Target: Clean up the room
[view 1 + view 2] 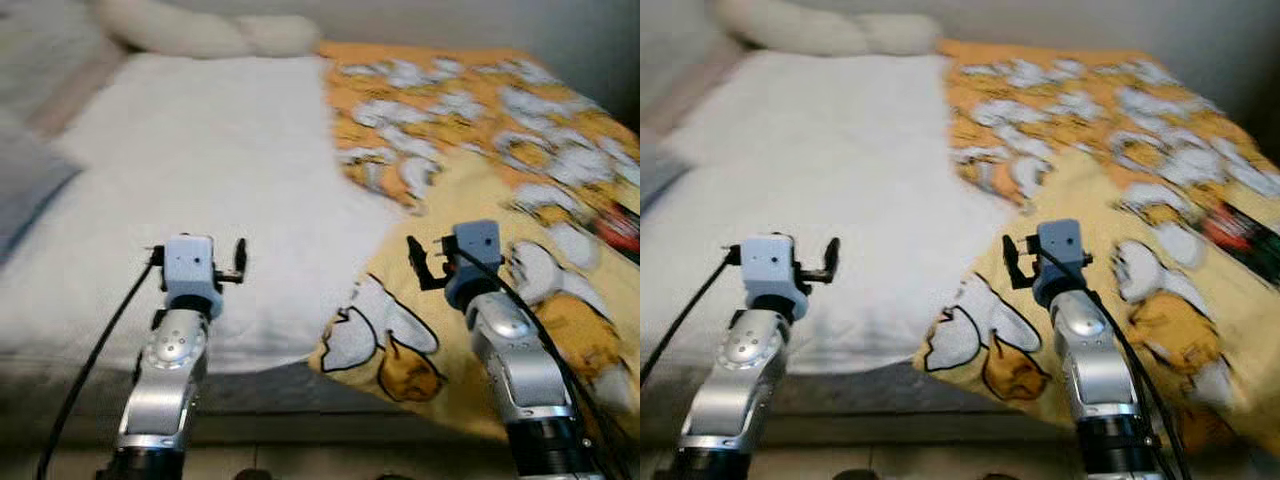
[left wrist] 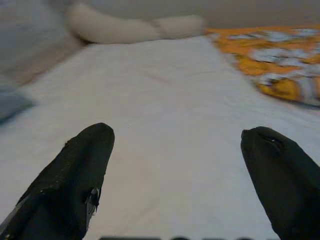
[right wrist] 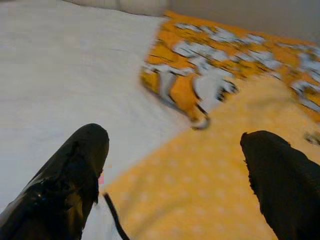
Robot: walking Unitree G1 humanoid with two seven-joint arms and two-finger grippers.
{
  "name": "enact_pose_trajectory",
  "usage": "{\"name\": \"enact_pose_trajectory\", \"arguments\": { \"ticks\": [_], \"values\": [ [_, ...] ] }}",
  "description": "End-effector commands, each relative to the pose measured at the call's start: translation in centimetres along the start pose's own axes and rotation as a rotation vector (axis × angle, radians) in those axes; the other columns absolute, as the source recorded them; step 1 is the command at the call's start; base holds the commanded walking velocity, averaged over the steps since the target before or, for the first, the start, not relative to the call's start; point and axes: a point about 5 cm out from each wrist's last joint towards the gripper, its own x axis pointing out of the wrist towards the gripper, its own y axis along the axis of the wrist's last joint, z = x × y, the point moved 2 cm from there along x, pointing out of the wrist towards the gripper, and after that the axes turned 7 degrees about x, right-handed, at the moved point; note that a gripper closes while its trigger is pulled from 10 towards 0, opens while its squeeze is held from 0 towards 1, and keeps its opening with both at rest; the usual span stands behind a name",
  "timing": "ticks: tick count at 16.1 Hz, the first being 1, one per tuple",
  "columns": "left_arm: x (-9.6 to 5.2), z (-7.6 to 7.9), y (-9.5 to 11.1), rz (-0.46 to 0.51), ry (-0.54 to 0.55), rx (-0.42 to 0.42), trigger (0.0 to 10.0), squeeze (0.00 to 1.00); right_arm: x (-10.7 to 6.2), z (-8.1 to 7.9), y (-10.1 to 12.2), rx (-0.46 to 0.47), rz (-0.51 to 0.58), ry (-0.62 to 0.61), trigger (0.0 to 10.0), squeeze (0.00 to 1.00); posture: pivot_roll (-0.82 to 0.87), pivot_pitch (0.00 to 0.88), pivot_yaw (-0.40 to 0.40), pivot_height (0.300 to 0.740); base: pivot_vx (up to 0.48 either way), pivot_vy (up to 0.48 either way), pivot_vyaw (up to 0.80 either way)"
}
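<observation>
- Task item: orange-and-yellow blanket with white cartoon prints (image 1: 480, 150), lying rumpled over the right half of the bed, from the far edge down to the near right corner.
- Its near part is folded over, so a paler yellow dotted underside faces up; one printed corner hangs over the near bed edge, between our two arms.
- White bed sheet (image 1: 200, 160) covers the left half, flat and bare.
- Long cream bolster pillow (image 1: 200, 30) lies across the far end of the bed.
- Grey-blue cushion edge (image 1: 30, 190) shows at far left.
- Our left gripper (image 2: 177, 170) hovers over the near part of the white sheet, fingers (image 2: 75, 175) spread wide, holding nothing.
- Our right gripper (image 3: 175, 175) hovers over the line where the yellow underside meets the sheet, fingers (image 3: 70, 175) spread apart, holding nothing.
- Eye views give most of the blanket and both silver arms with black cables.
- Right wrist view gives the dot pattern on the underside and the curled blanket edge, too soft in the eye views.
- Left wrist view gives the bolster's shape more clearly.
- Dark red patch on the blanket at far right (image 1: 1230, 230): too blurred to identify.
</observation>
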Motion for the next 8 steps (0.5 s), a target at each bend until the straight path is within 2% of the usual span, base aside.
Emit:
{"name": "enact_pose_trajectory", "arguments": {
  "ticks": [1, 2, 8],
  "values": [
    [-0.07, 0.57, 0.09, 0.003, -0.009, -0.004, 10.0, 0.5, 0.15, 0.75, 0.46, -0.004, 0.015, -0.02, 10.0, 0.0, -0.02, 0.0, -0.011, 0.74, 0.0, -0.461, 0.8],
    [-0.09, 0.56, 0.08, 0.003, -0.008, -0.004, 10.0, 0.5, 0.2, 0.89, 0.42, -0.007, 0.011, -0.027, 10.0, 0.0, -0.02, 0.0, -0.01, 0.74, 0.0, -0.461, 0.8],
    [-0.02, 0.78, -0.01, 0.0, -0.015, -0.001, 10.0, 0.5, 0.0, 1.49, -0.06, 0.005, -0.006, -0.074, 10.0, 0.0, -0.03, 0.0, -0.001, 0.74, 0.0, -0.462, 0.0]
  ]
}}
